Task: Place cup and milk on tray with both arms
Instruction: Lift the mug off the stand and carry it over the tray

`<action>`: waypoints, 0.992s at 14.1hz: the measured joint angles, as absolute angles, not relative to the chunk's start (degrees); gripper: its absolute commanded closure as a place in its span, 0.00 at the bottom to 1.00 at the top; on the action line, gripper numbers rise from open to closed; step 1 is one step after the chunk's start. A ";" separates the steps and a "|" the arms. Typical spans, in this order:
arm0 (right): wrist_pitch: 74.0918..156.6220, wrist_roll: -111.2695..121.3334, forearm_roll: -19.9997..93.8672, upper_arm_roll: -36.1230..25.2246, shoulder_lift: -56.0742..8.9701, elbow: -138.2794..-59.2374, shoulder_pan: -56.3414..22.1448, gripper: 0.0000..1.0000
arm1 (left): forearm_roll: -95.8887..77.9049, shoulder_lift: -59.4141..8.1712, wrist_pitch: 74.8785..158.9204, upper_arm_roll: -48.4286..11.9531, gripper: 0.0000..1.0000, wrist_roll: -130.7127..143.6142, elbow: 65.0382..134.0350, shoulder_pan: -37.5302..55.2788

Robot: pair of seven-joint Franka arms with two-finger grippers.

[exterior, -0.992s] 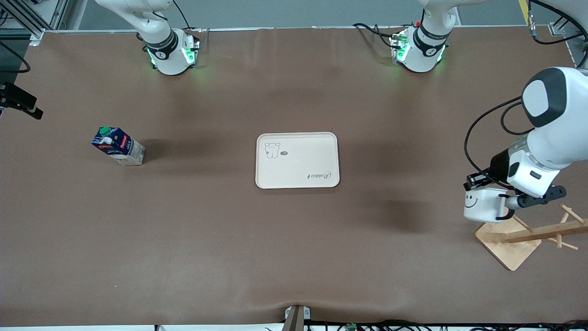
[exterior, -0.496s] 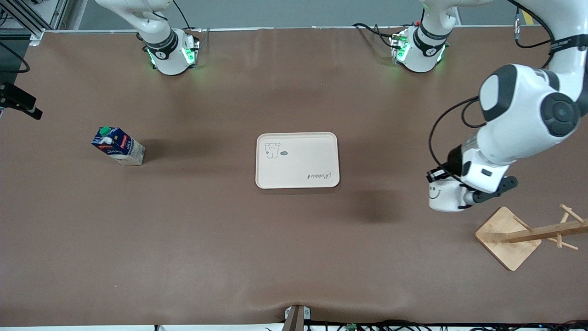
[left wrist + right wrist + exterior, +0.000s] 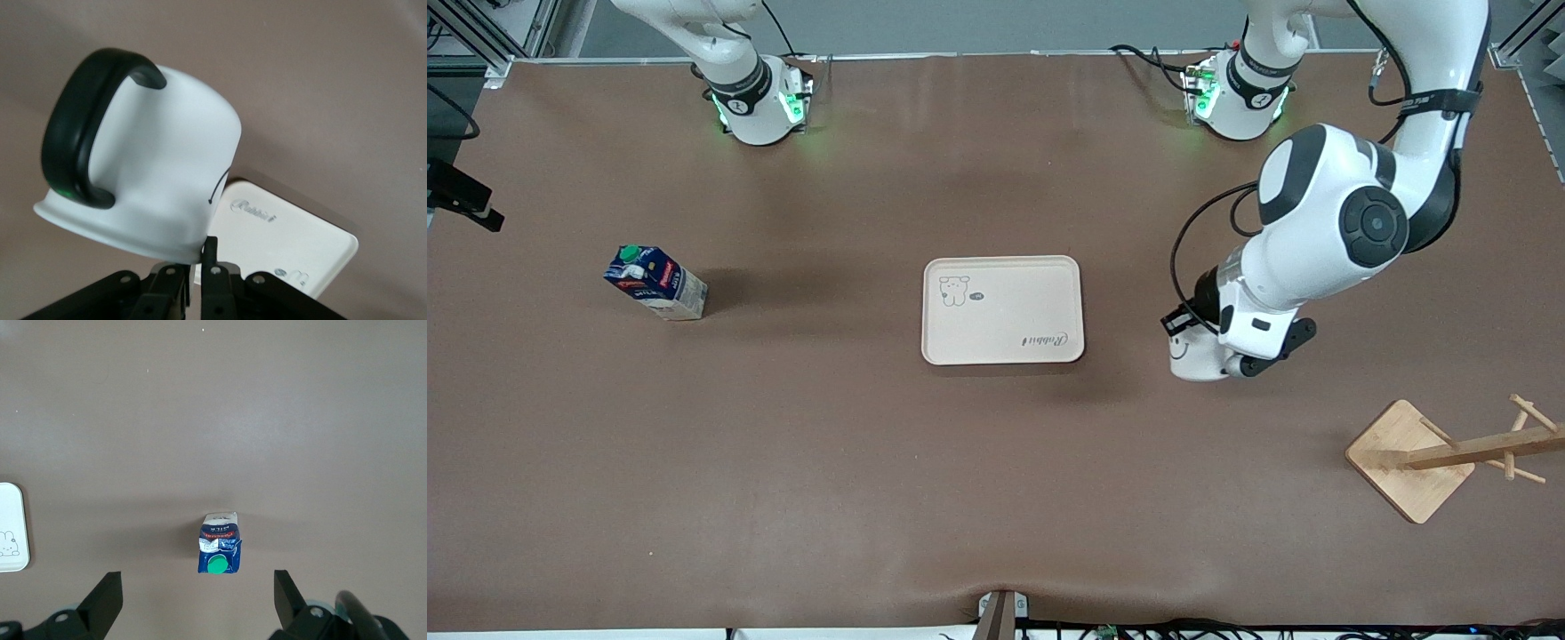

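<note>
The cream tray (image 3: 1002, 309) lies at the table's middle. My left gripper (image 3: 1221, 354) is shut on the rim of the white smiley cup (image 3: 1193, 356) and holds it over the bare table just off the tray's edge, toward the left arm's end. In the left wrist view the cup (image 3: 167, 180) is tilted, its black handle (image 3: 70, 150) is free, and the tray (image 3: 293, 240) shows past it. The dark-blue milk (image 3: 656, 283) stands toward the right arm's end. My right gripper (image 3: 197, 585) is open, high over the milk (image 3: 218, 552); its fingers show at the left edge of the front view.
A wooden rack with pegs on a square base (image 3: 1409, 460) stands near the left arm's end, nearer to the front camera than the cup. A corner of the tray (image 3: 10, 527) shows in the right wrist view.
My left gripper has carried the cup away from the wooden rack toward the tray. The milk and tray have not moved.
</note>
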State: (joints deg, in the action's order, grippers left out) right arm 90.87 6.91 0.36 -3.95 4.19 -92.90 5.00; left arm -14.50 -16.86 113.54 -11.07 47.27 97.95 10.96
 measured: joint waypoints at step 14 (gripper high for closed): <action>92.03 6.52 0.44 -4.04 -8.85 -92.32 6.58 0.00 | -36.06 -23.92 114.37 -11.04 1.00 59.60 97.91 15.27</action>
